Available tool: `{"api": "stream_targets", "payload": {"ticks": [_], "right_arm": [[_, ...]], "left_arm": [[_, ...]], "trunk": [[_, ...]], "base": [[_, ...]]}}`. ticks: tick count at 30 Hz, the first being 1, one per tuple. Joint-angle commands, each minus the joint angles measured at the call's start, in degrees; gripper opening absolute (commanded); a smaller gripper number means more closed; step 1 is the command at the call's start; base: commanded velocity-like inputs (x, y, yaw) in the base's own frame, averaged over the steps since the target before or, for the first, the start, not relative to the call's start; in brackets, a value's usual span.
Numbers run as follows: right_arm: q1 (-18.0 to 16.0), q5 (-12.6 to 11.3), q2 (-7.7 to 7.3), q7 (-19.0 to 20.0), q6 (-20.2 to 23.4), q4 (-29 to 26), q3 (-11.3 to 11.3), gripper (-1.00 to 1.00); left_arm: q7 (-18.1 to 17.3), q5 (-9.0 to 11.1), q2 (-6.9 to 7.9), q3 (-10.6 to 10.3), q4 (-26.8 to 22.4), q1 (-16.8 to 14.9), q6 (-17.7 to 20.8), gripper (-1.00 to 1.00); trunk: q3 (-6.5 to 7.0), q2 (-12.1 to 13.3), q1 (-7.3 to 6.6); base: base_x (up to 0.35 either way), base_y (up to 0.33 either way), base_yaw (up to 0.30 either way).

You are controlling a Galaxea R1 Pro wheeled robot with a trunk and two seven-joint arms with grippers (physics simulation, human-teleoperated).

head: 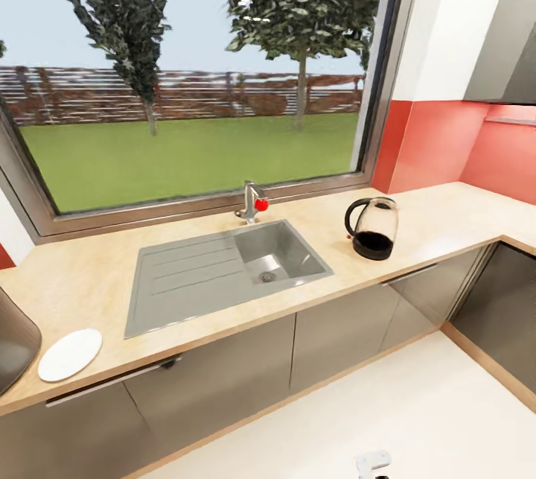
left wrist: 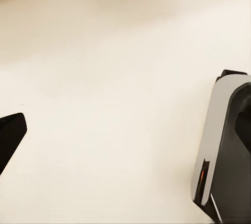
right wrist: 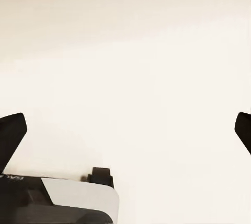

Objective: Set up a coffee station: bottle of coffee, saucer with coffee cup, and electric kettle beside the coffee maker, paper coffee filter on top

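The electric kettle [head: 372, 229], clear glass with a black base and handle, stands on the countertop [head: 447, 218] right of the sink. The white saucer [head: 69, 354] lies bare near the counter's front edge at the far left. Beside it, a dark grey curved body [head: 15, 341], cut off by the frame, looks like the coffee maker. The bottle of coffee, the paper coffee filter and the coffee cup are out of view. In the wrist views both grippers hang over pale floor. My left gripper [left wrist: 125, 132] and right gripper [right wrist: 125, 130] have their black fingertips [right wrist: 11, 135] far apart, holding nothing.
A grey sink with drainboard [head: 186, 278] and a tap [head: 251, 203] sits mid-counter under a large window. Glossy grey cabinets run below. The counter turns a corner at the right under a hood [head: 510, 47]. Pale floor [head: 387, 404] lies in front of the cabinets.
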Motion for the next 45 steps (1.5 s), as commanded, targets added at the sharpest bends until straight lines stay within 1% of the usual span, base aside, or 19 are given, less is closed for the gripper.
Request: {"api": "stream_targets", "payload": {"ticks": [1,2,3,6,7,11,12,16,19,21,25,27,30,33,35,38,39,41,45], "right_arm": [[-0.1,-0.6,0.15,-0.2,-0.8,-4.3,0.3,1.0],[-0.1,-0.6,0.11,-0.2,-1.3,-7.5,0.2,1.0],[-0.1,-0.6,0.09,-0.3,-1.7,-9.2,0.2,1.0],[-0.1,-0.7,0.05,-0.3,-3.9,-17.6,-0.1,1.0],[-0.1,-0.7,0.06,-0.3,-4.2,-18.7,-0.1,1.0],[-0.1,-0.6,0.11,-0.4,-5.0,-28.4,-0.7,1.0],[-0.1,-0.6,0.13,-0.4,-5.0,-29.5,-0.7,1.0],[-0.4,-0.6,0.16,-0.4,-5.0,-37.3,-0.9,1.0],[-1.6,-0.6,0.17,-0.4,-4.7,-40.0,-1.0,1.0],[-2.8,-0.6,0.19,-0.4,-4.5,-40.9,-1.0,1.0],[-6.9,-0.6,0.27,-1.3,-2.8,-41.4,-1.0,1.0],[-9.4,-0.6,0.39,-3.4,-0.5,-41.4,-1.0,1.0],[-14.7,-0.6,0.51,-8.1,3.9,-41.9,-1.1,1.0],[-15.9,-0.6,0.51,-8.6,4.3,-41.8,-1.1,1.0],[-16.2,-0.5,0.38,-9.1,4.2,-41.7,-1.3,1.0],[-16.3,-0.5,0.36,-9.3,4.2,-41.6,-1.6,1.0],[-16.3,-0.5,0.35,-10.2,4.3,-41.6,-3.9,1.0],[-16.3,-0.5,0.3,-10.6,4.3,-41.4,-5.7,1.0],[-16.3,-0.5,0.29,-10.7,4.2,-41.5,-5.9,1.0]], "left_arm": [[0.4,0.3,0.03,-0.5,0.5,0.0,0.0,1.0],[0.4,0.3,0.03,-0.5,0.7,0.0,0.0,1.0],[0.4,0.3,0.03,-0.5,0.8,0.0,0.0,1.0],[0.4,0.3,0.03,-0.6,1.1,0.1,-0.1,1.0],[0.4,0.3,0.03,-0.6,1.1,0.1,-0.1,1.0],[0.3,0.3,0.03,-0.7,2.7,0.0,-0.1,1.0],[0.3,0.3,0.03,-0.7,3.0,0.0,0.0,1.0],[0.3,0.3,-0.08,-0.8,4.5,0.0,0.1,1.0],[0.2,0.3,-0.12,-0.8,5.8,0.0,0.4,1.0],[0.2,0.3,-0.15,-0.7,6.3,0.0,0.5,1.0],[0.0,0.3,-0.38,-0.7,7.1,0.0,0.6,1.0],[0.0,0.3,-0.55,-0.6,7.7,0.0,0.7,1.0],[-0.1,0.4,-0.78,-0.5,9.5,0.0,1.2,1.0],[0.1,0.4,-0.95,-0.4,10.0,0.0,4.0,1.0],[0.2,0.4,-1.15,-0.4,10.1,0.0,8.3,1.0],[0.2,0.4,-1.24,-0.4,10.2,0.0,9.1,1.0],[0.3,0.4,-1.27,-0.4,10.2,0.0,9.3,1.0],[0.1,0.3,-1.38,-0.4,10.2,0.1,9.4,1.0],[0.1,0.2,-1.45,-0.4,10.2,0.1,9.5,1.0]], "trunk": [[-0.1,-0.1,0.03],[-0.1,-0.1,0.03],[-0.1,-0.1,0.03],[-0.1,-0.1,0.03],[-0.1,-0.1,0.03],[-0.1,-0.1,0.03],[-0.1,-0.1,0.03],[-0.1,-0.1,0.03],[-0.1,-0.1,0.03],[-0.1,-0.1,0.03],[-0.1,-0.1,0.03],[-0.1,-0.1,0.03],[-0.1,-0.1,0.03],[-0.1,-0.1,0.03],[-0.1,-0.1,0.03],[-0.1,-0.1,0.03],[-0.1,-0.1,0.03],[-0.1,-0.1,0.03],[-0.1,-0.1,0.03]], "base": [[0.0,0.0,0.0],[0.0,0.0,0.0],[0.0,0.0,0.0],[0.0,0.0,0.0],[0.0,0.0,0.0],[0.0,0.0,0.0],[0.0,0.0,0.0],[0.0,0.0,0.0],[0.0,0.0,0.0],[0.0,0.0,0.0],[0.001,0.0,0.0],[0.047,0.0,0.0],[0.162,0.0,0.0],[0.281,0.0,0.0],[0.31,0.0,0.0],[0.306,0.0,0.0],[0.086,0.0,0.0],[0.067,-0.008,0.0],[0.184,-0.072,0.0]]}}
